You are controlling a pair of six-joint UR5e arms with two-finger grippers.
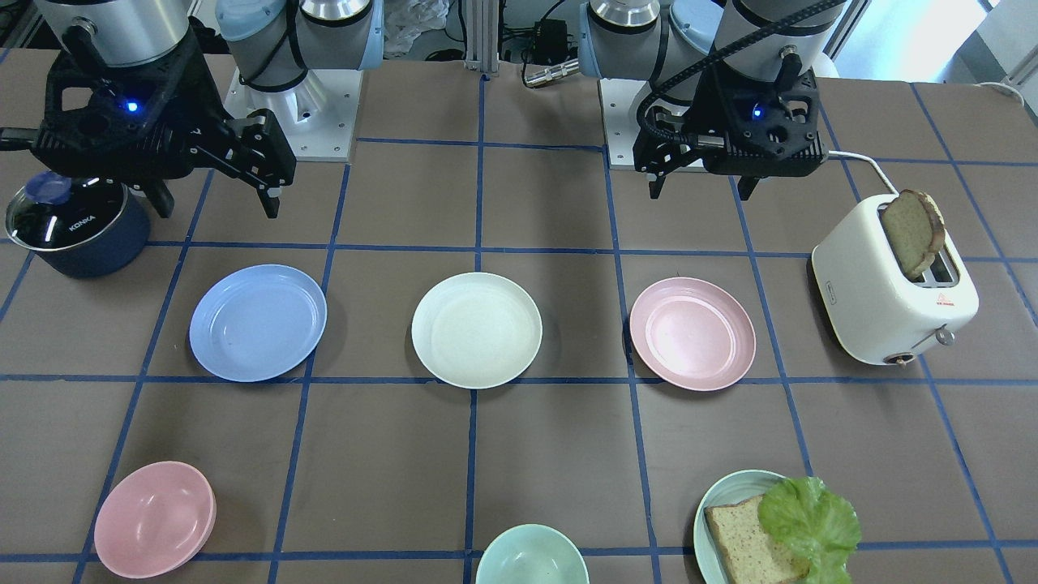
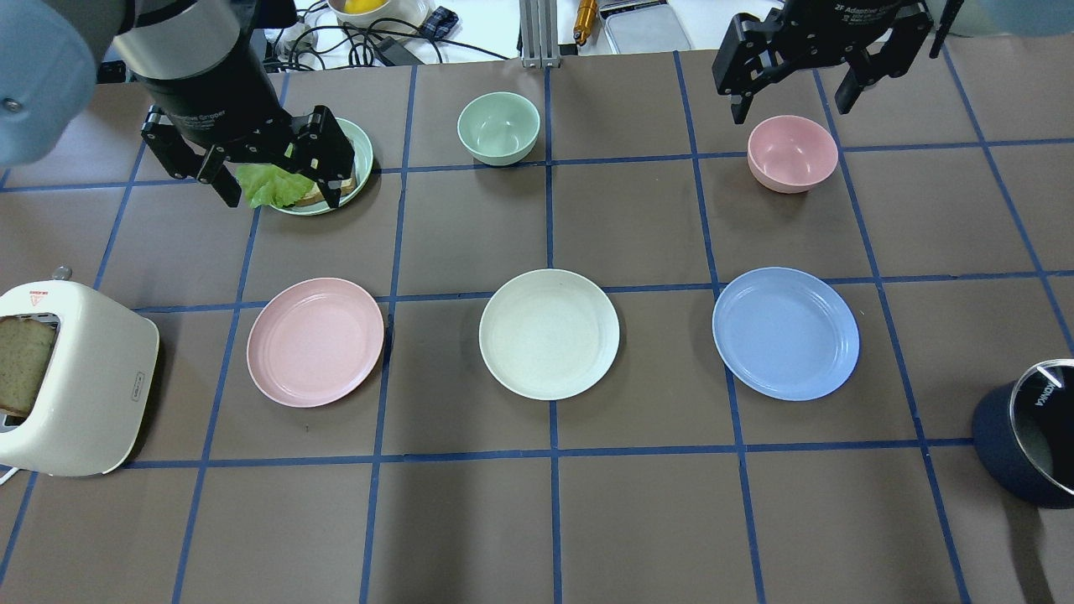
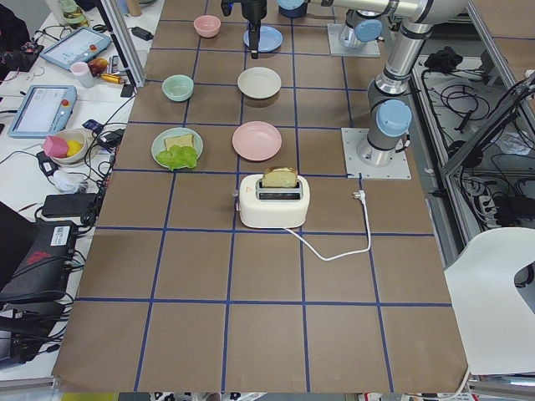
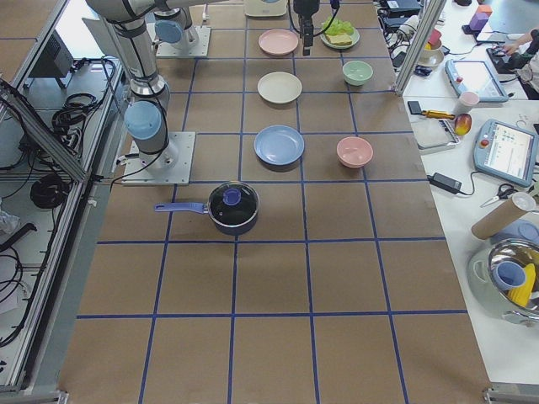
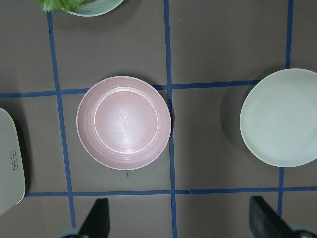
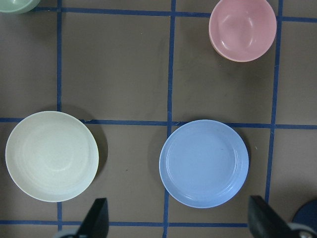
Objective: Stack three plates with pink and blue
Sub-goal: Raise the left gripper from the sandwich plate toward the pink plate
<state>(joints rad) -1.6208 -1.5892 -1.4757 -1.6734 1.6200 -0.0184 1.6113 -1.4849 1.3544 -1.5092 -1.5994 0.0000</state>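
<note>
Three plates lie apart in a row on the brown table: the pale pink plate, the cream-white plate in the middle, and the light blue plate. My left gripper hangs high, open and empty, with the pink plate below it in the left wrist view. My right gripper hangs high, open and empty, with the blue plate below it in the right wrist view.
A white toaster with a bread slice stands beside the pink plate. A pale teal plate with bread and lettuce, a mint bowl and a pink bowl sit on the far side. A dark lidded pot stands beside the blue plate.
</note>
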